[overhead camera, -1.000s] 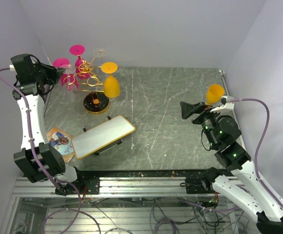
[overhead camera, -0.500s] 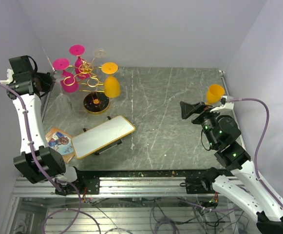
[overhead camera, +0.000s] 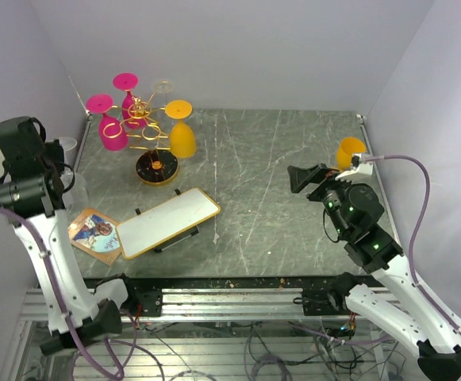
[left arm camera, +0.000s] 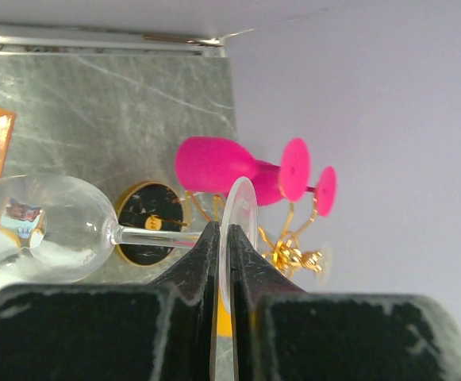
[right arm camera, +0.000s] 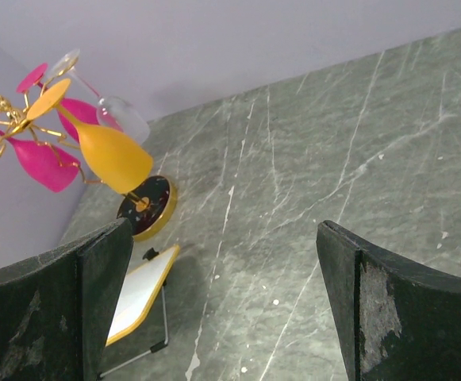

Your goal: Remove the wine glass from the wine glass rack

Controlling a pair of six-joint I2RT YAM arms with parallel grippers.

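Note:
The wine glass rack (overhead camera: 145, 119) is a gold wire stand on a round black base (overhead camera: 157, 167) at the back left. Two pink glasses (overhead camera: 111, 133), a yellow glass (overhead camera: 182, 140) and a clear glass (overhead camera: 163, 86) hang on it. My left gripper (overhead camera: 55, 165) is at the far left, away from the rack. It is shut on the foot of a clear wine glass (left arm camera: 48, 230), held upside down in the air, and the fingertips (left arm camera: 208, 238) pinch the foot disc (left arm camera: 240, 208). My right gripper (overhead camera: 305, 178) is open and empty over the right of the table; its jaws stand wide apart in the right wrist view (right arm camera: 222, 270).
A white gold-edged board (overhead camera: 169, 222) on a small stand lies in front of the rack. A picture card (overhead camera: 95, 234) lies at the near left. A yellow cup-shaped glass (overhead camera: 349, 151) stands at the right edge. Walls close in left, back and right.
My left arm has pulled left and toward the near side, away from the rack, carrying the clear glass off it. The right gripper has shifted slightly.

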